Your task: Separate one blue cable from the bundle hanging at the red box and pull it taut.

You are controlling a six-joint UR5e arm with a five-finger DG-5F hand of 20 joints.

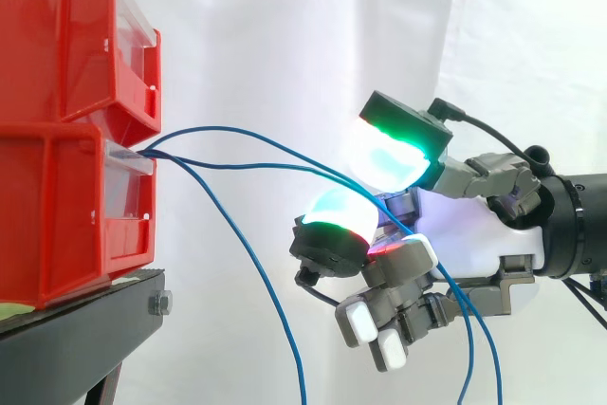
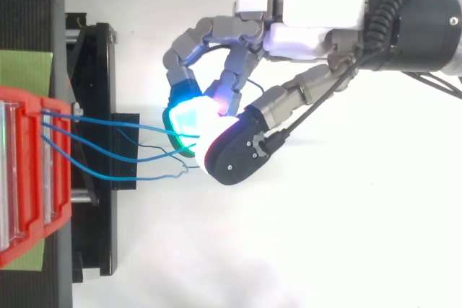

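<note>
Two blue cables [image 1: 220, 128] from the red box [image 1: 66, 215] are enclosed by the curled hand [image 2: 303, 37]; both could be drawn taut together.

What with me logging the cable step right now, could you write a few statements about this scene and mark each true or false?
1. The blue cables come out at the front of the red bins. True.
2. Every cable is stretched straight. False: they sag in curves, and one drops out of the bottom of the side view.
3. The hand rests against the bins. False: it is clear of them, out along the cables.
4. The bins sit on a black stand. True.
</note>
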